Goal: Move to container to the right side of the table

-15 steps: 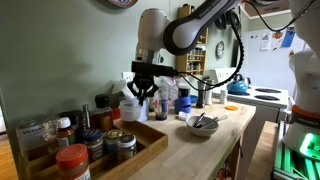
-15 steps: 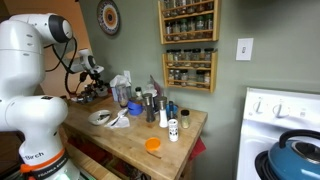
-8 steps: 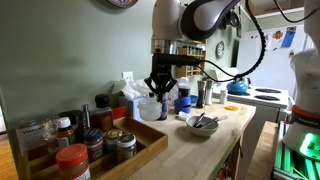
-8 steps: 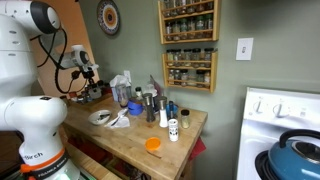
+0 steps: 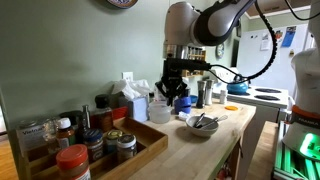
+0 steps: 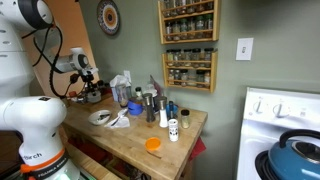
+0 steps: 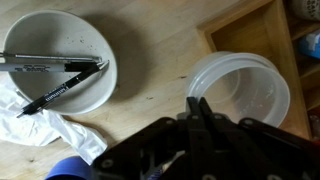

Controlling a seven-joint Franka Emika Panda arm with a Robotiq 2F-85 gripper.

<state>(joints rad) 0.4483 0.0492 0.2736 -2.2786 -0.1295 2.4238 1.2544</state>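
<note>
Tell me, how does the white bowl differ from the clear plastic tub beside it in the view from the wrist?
The white bowl is opaque; the clear tub is translucent. The bowl holds pens; the tub looks empty. The bowl stands free, while the claw pinches the tub's rim. Both are round, upright and open on top.
</note>
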